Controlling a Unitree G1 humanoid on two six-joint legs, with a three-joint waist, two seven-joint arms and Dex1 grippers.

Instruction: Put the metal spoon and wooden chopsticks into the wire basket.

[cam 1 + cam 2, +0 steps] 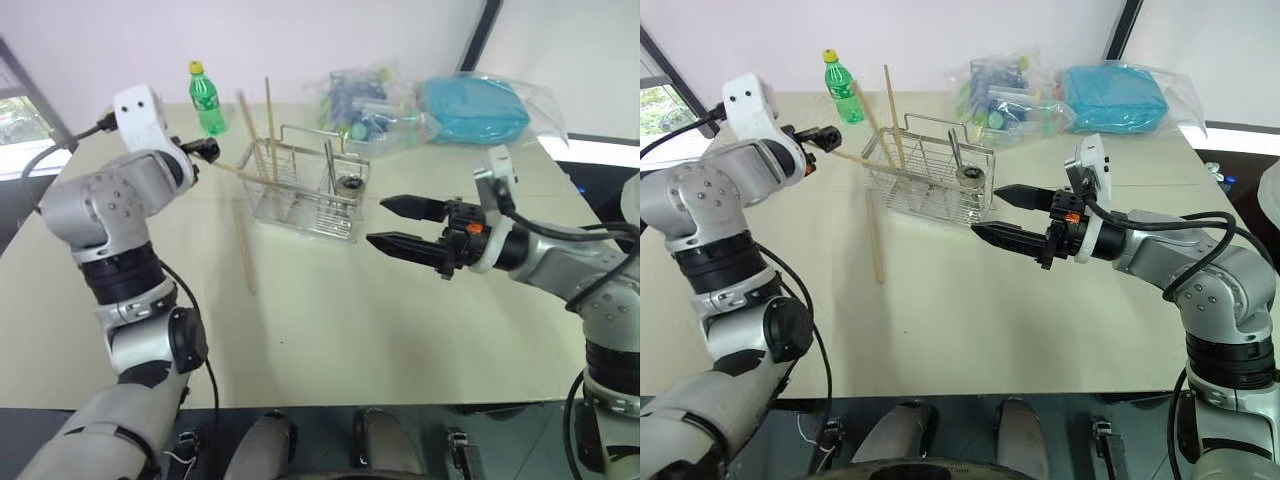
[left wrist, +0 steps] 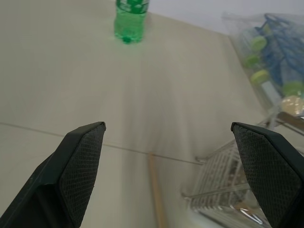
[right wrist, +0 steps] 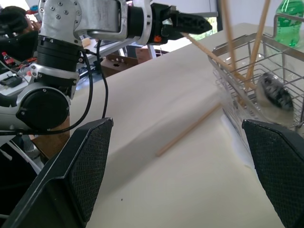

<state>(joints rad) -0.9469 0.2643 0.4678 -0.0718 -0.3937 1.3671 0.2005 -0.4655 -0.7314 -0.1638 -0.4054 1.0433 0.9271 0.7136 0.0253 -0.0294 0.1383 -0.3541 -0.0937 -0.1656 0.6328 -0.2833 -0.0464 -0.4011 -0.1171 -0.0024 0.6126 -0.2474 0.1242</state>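
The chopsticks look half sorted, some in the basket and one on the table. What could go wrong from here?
One wooden chopstick lies flat on the table beside the wire basket; so thin, it may slip from a gripper. The chopsticks in the basket lean out past its rim, one toward the open left gripper, which might knock it out. The light basket, already holding the metal spoon, could slide or tip if bumped.

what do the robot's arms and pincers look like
Both arms are silver-grey metal shells with black joint bands and loose black cables. The left pincer and right pincer each have two black tapered fingers with cross-hatched pads, an orange mark at the base and a white wrist housing.
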